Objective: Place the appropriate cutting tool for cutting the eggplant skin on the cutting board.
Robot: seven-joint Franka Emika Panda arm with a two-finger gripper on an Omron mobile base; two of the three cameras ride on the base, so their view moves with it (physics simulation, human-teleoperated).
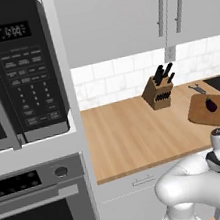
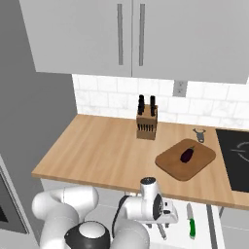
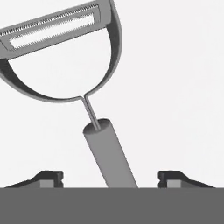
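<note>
A grey Y-shaped peeler (image 3: 107, 148) lies on a white drawer floor in the hand view, blade at the upper left and round handle pointing toward the camera. My gripper (image 3: 110, 178) is open right over that handle, one fingertip (image 3: 50, 177) on each side and well apart from it. The brown cutting board (image 2: 172, 165) rests on the wooden counter, and the small dark eggplant (image 2: 187, 155) lies on it. From the left base view the board (image 1: 201, 112) and eggplant (image 1: 211, 104) are at the right.
A wooden knife block (image 2: 147, 124) stands against the backsplash. A small grey utensil (image 2: 199, 133) lies beyond the board. A green-handled knife (image 2: 191, 222) lies in the open white drawer below the counter edge. A black cooktop (image 2: 236, 155) is at the right; microwave (image 1: 16, 67) and oven at the left.
</note>
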